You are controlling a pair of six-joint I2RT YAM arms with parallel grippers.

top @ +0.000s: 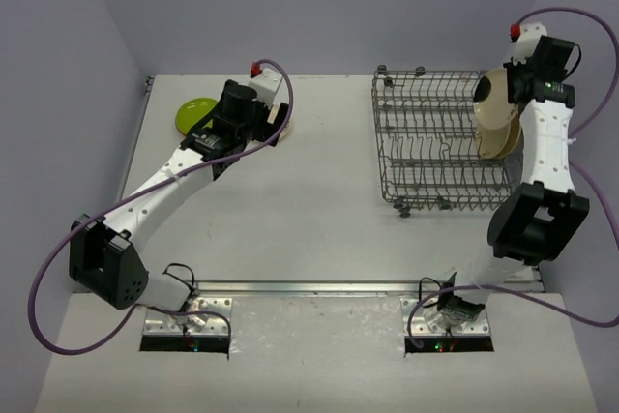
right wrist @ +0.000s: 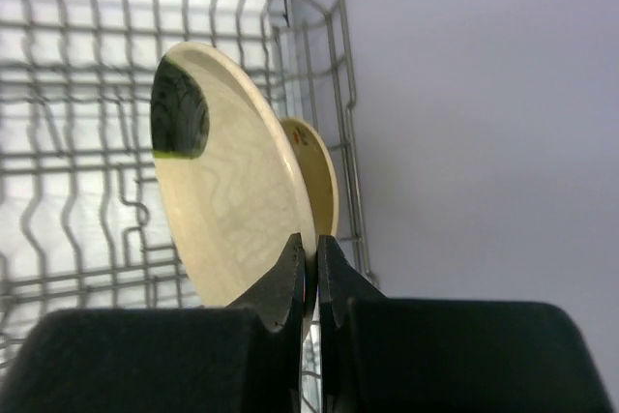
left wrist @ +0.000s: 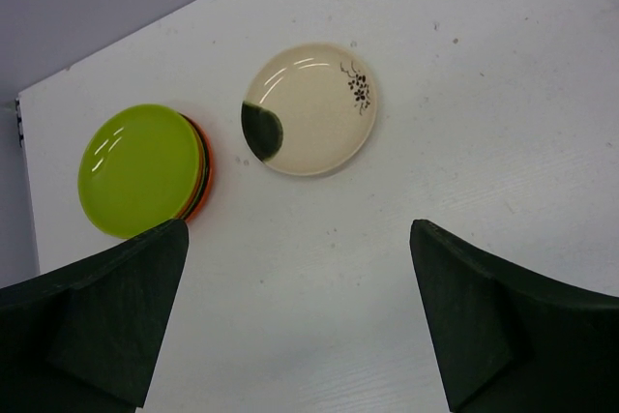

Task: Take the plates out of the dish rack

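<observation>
So the right pincer is pinching shut on the rim of a beige round plastic plate with a dark green patch. That plate is standing on edge at the right end of the grey wire dish rack, over by the far right corner of the table. I can't tell if it's clearing the tines yet. A second beige plate is sitting upright just behind it. Near the far left corner, the left pincer is hanging wide open and empty over a lime green round plastic plate stacked on an orange plate, with a beige flower-print plate lying flat just beside them. Looks to me like we're mid-pull on one plate. The next move is calling for a straight lift out of the wires without bumping the neighbour.
</observation>
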